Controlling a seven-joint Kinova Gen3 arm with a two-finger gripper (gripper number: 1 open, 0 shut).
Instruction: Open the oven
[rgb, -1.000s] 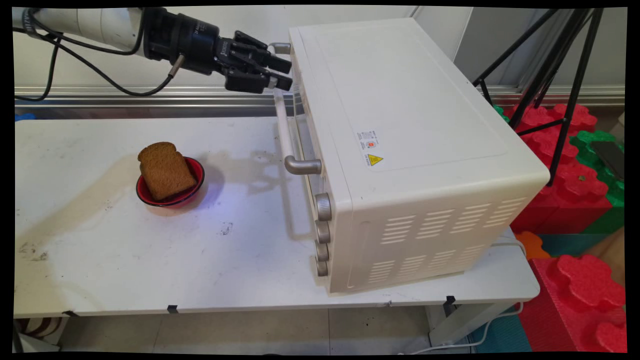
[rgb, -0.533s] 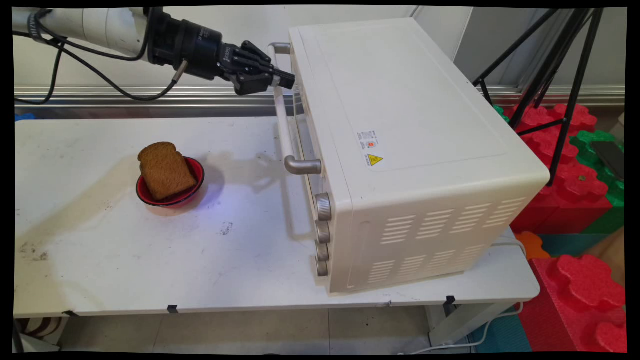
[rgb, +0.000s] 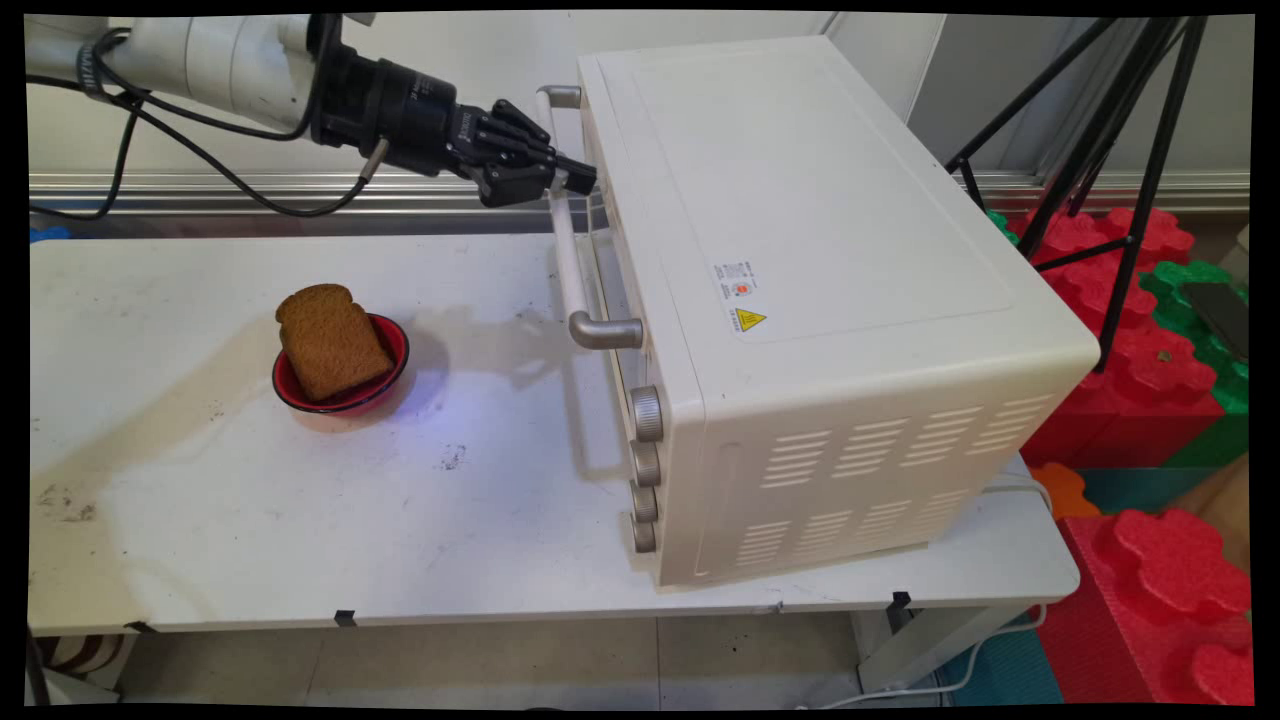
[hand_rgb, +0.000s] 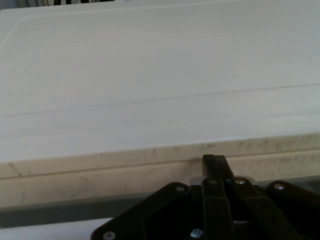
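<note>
The white desk (rgb: 250, 520) fills the lower left of the frame, a cream toaster oven (rgb: 800, 300) across its right half and a slice of brown bread (rgb: 330, 340) propped in a red bowl (rgb: 385, 375) at centre left. Over the last second the gripper (rgb: 575, 178), upper centre, has gone from spread to clenched on the oven's door handle (rgb: 562, 230) near its top end and edged slightly lower. The oven door still looks shut, so the handle is gripped but not yet pulled.
</note>
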